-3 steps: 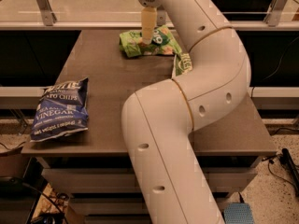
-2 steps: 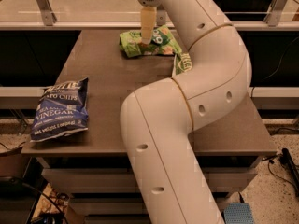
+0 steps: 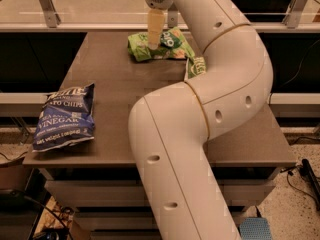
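Note:
My gripper (image 3: 154,43) hangs at the far side of the table, pointing down at a slight tilt. Its tip is over or on a green chip bag (image 3: 141,48) that lies flat near the back edge. Whether it touches the bag is not visible. A second green packet (image 3: 196,67) peeks out to the right, mostly hidden behind my white arm (image 3: 220,99). A blue salt-and-vinegar chip bag (image 3: 65,117) lies flat at the table's front left, far from the gripper.
The brown table (image 3: 110,89) has a shelf below it. A metal railing (image 3: 47,6) runs behind the back edge. My arm covers much of the table's right half. Cables lie on the floor at right (image 3: 300,171).

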`<state>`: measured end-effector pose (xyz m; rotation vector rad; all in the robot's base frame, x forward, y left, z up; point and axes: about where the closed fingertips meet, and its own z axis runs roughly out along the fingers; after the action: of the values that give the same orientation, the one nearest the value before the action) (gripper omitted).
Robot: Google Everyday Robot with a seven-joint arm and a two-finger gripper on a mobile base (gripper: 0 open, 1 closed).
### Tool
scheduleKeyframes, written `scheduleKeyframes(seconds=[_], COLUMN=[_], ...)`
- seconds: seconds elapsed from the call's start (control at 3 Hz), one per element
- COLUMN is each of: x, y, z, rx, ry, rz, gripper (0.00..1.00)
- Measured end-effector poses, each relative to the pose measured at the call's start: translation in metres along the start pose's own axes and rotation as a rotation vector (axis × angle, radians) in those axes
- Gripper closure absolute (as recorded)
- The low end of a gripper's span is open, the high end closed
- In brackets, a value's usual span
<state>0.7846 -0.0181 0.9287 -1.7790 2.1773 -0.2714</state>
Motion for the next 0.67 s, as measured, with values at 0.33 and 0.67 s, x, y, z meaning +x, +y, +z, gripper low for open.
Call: scheduleKeyframes(seconds=[0.33,0.67], x=[-0.0043,-0.0067], y=[0.0072,0.0127], z=[0.0018,0.0038], rx=[-0.029,-0.052], ry=[-0.023,-0.048], rz=[0.029,0.062], gripper=[0.00,0.00])
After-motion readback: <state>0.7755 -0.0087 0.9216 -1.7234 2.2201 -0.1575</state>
